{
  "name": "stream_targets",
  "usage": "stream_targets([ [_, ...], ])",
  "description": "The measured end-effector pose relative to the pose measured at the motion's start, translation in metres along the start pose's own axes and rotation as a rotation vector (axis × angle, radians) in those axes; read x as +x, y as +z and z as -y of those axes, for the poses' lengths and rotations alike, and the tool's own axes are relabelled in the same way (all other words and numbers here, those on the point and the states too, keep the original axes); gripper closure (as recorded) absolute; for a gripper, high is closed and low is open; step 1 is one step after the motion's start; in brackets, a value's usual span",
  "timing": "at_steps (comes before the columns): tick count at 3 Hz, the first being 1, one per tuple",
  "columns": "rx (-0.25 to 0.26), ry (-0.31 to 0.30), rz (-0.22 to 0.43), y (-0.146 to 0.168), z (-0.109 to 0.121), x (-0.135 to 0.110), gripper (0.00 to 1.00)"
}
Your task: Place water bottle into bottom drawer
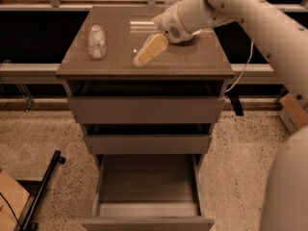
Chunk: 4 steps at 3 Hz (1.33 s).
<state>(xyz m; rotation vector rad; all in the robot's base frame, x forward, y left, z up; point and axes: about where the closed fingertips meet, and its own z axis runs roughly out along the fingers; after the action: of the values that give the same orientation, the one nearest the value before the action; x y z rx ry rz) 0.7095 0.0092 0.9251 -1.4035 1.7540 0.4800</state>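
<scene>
The water bottle [96,41] is lying on the cabinet top [192,57], far left, apart from the gripper [141,58] hovering mid-top, wide open. Likely light, crushable and slippery, it is calling for a gentle mid-body grasp.

The pincer [150,50] hangs over the middle of the tabletop [202,64], to the right of the water bottle [96,41]. The arm [250,13] runs out past the top and right edges and covers part of the tabletop's far right. The lower edge clips the near front of the bottom drawer [147,186]. The water bottle is too blurred to show which end carries its cap.
</scene>
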Motion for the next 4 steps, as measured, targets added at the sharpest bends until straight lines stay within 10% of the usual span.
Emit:
stream_targets([
  [4,0.114,0.117,0.134,0.092,0.048,0.002,0.00],
])
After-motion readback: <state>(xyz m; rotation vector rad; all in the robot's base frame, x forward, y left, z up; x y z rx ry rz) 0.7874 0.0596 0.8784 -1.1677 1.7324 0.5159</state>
